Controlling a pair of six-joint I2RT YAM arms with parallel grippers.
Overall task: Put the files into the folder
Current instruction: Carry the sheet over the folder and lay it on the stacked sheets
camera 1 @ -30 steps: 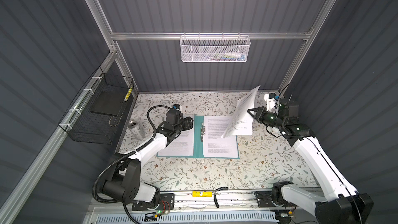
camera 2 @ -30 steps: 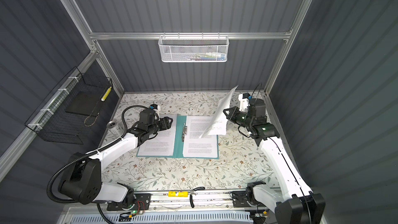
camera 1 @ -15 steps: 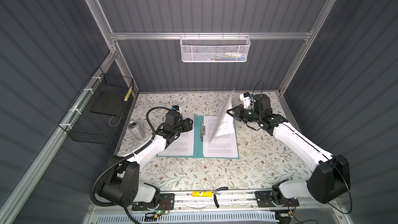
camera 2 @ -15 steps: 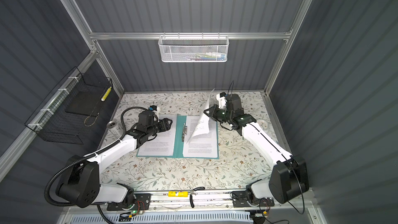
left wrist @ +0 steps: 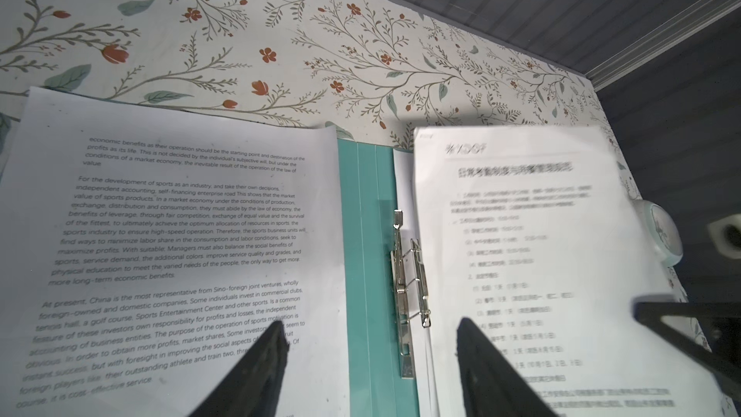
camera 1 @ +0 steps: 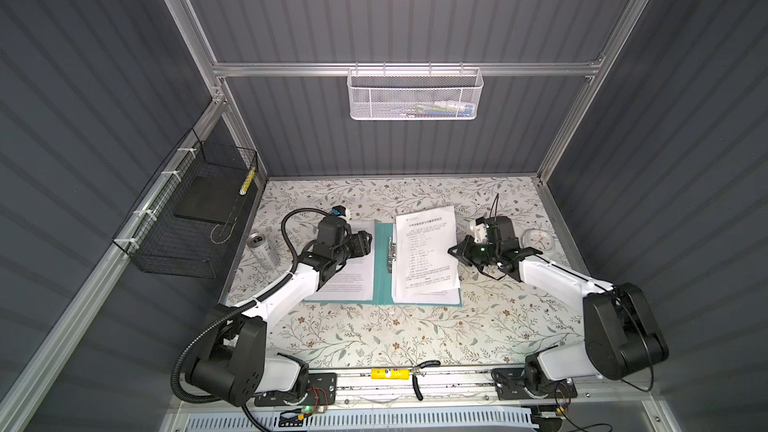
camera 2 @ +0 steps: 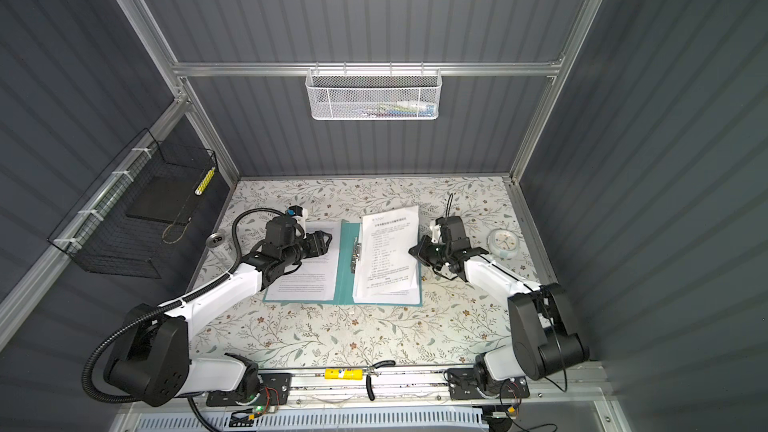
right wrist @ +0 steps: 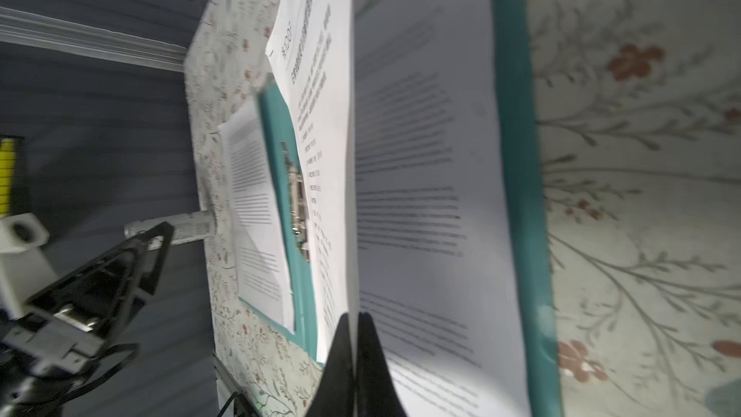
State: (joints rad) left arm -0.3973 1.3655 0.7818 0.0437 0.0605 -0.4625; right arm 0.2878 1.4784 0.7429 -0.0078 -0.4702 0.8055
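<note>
While R hand [right wrist: 353, 320] pinches the headed sheet [camera 1: 426, 243], skewed over the clip-side half of the teal folder [camera 1: 382, 284] lying open on the table, L hand [left wrist: 371, 330] hangs open, empty, above the left-hand page. Step: filing. Next, prob.: square sheet to clip bar [left wrist: 405, 286], release.

Silver metal can [camera 1: 262, 249] upright at floral table's [camera 1: 374, 338] left edge; round pale clock [camera 1: 538, 239] flat near right edge; white mesh basket [camera 1: 415, 95] on rear wall.
</note>
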